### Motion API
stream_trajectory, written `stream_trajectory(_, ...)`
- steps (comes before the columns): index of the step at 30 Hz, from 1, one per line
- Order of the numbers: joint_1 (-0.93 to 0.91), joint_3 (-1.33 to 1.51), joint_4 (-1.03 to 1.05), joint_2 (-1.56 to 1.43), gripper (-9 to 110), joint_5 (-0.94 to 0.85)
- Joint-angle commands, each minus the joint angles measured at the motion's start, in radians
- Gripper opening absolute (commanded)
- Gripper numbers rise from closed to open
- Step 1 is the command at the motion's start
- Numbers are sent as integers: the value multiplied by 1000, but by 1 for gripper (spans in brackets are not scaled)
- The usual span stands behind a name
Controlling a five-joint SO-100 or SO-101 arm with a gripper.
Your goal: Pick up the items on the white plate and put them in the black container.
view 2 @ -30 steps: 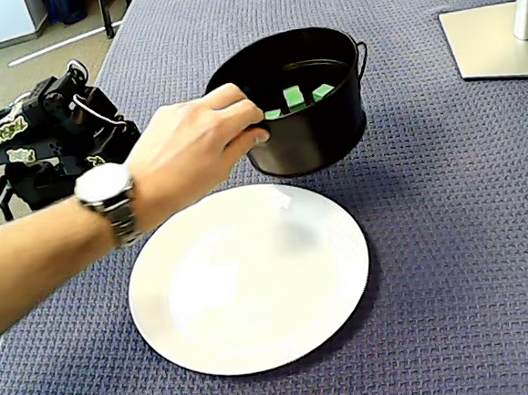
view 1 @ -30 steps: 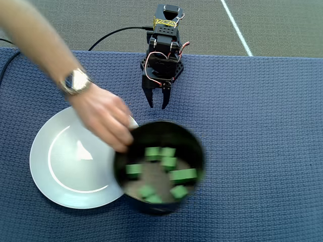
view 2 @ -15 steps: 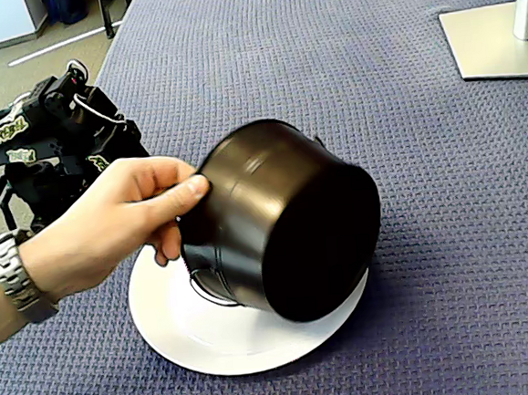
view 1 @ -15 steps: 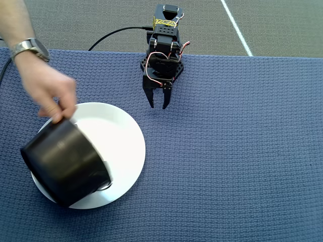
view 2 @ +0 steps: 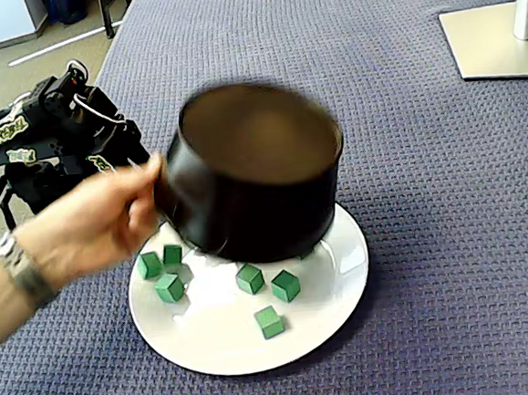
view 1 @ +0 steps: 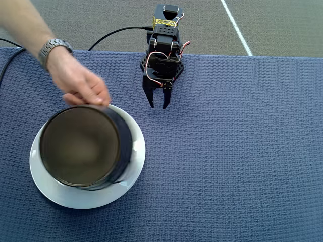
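Observation:
A person's hand [view 1: 81, 91] holds the black container [view 1: 81, 146] upside down just above the white plate [view 1: 137, 151]; its bottom faces up. In the overhead view the pot hides the items. The fixed view shows the same hand [view 2: 84, 230] on the container [view 2: 254, 184], with several small green cubes [view 2: 249, 278] lying loose on the plate [view 2: 346, 255] below and in front of it. My gripper [view 1: 157, 105] rests folded at the table's far edge, right of the hand and apart from the plate, slightly open with nothing between its fingers. The arm [view 2: 58, 131] sits at the left.
Blue woven cloth covers the table. A grey monitor stand [view 2: 498, 37] stands at the top right of the fixed view. A black cable [view 1: 116, 33] runs off the far edge behind the arm. The person's forearm reaches in from the upper left in the overhead view.
The hand carried the cube-filled pot over the plate, tipped it so the cubes fell onto the plate, and still holds it upside down. My arm has not moved.

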State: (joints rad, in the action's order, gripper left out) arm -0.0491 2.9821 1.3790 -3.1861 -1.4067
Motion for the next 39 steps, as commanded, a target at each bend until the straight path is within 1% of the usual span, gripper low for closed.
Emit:
stream_trajectory(1, 9, 14, 138, 8, 5, -5)
stream_trajectory(23, 26, 14, 133, 8, 5, 44)
stream_trajectory(27, 25, 14, 118, 8, 5, 195)
stream_trajectory(29, 34, 14, 118, 8, 5, 196)
stream_trajectory(33, 18, 14, 124, 8, 5, 123)
stream_trajectory(38, 25, 14, 124, 8, 5, 117)
stream_trajectory(39, 26, 14, 123, 8, 5, 141)
